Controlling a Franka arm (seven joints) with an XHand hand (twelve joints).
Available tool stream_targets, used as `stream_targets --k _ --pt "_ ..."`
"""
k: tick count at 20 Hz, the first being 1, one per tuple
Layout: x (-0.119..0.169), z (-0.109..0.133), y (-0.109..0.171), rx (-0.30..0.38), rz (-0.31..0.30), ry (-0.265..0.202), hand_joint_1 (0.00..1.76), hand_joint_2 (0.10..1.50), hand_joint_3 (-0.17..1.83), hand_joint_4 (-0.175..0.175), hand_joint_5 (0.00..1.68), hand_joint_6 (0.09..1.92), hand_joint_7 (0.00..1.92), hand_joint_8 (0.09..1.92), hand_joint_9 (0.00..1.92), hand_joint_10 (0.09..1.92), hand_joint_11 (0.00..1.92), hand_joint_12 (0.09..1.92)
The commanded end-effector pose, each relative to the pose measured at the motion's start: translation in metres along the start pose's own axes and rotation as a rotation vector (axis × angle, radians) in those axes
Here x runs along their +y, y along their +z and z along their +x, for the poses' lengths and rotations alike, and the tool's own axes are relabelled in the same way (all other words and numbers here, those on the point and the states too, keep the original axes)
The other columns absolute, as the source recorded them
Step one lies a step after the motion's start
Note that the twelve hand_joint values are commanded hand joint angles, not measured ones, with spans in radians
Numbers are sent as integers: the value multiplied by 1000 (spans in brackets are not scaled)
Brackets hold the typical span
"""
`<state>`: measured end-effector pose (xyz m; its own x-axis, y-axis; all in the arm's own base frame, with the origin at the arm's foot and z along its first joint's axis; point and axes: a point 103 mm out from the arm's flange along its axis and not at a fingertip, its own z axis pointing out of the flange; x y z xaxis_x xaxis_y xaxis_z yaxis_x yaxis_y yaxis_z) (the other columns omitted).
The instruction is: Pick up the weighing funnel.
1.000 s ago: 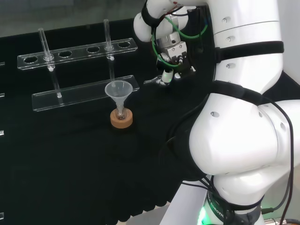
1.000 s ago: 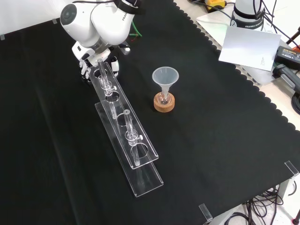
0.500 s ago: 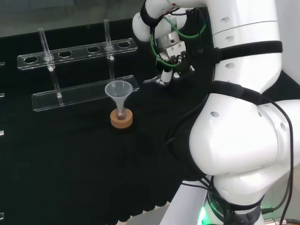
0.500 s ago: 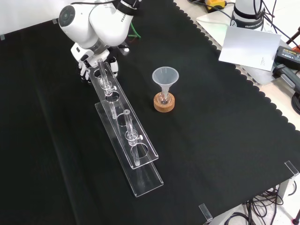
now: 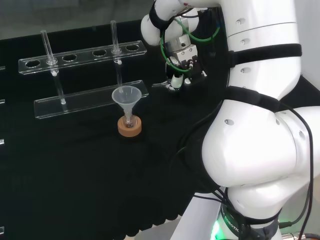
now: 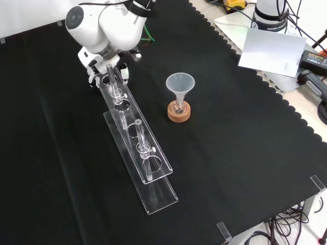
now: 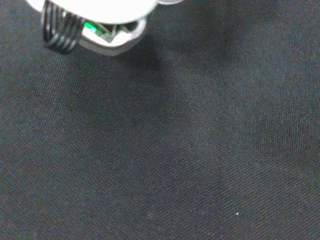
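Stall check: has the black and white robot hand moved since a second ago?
Yes, slightly: in head view, robot hand shifted up-left toward the clear plastic rack.

Black cloth (image 6: 240,153) over the whole bench, scalloped along its edge. Beyond that edge, at the right of the front view: a white sheet of paper (image 6: 270,50), tangled cables (image 6: 286,224) low down, clear clips (image 6: 318,182) at the cloth's corner. Behind the cloth in the head view, a dull grey strip (image 5: 60,15)

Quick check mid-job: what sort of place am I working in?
Most likely a lab bench set up for robot chemistry work: a clear tube rack with empty holes, a funnel standing in a small flask on a cork ring, all on black cloth.
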<state>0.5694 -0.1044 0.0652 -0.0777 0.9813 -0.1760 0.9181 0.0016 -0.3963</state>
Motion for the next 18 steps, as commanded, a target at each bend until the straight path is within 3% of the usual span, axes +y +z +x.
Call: stream_targets --k 1,18 --pt "-6 -6 -11 23 -55 25 1139 675 558 175 1363 459 605 665 988 380 899 1019" --pt "-39 -27 -23 177 -113 75 1149 673 530 175 1428 324 634 678 1119 261 1028 910"
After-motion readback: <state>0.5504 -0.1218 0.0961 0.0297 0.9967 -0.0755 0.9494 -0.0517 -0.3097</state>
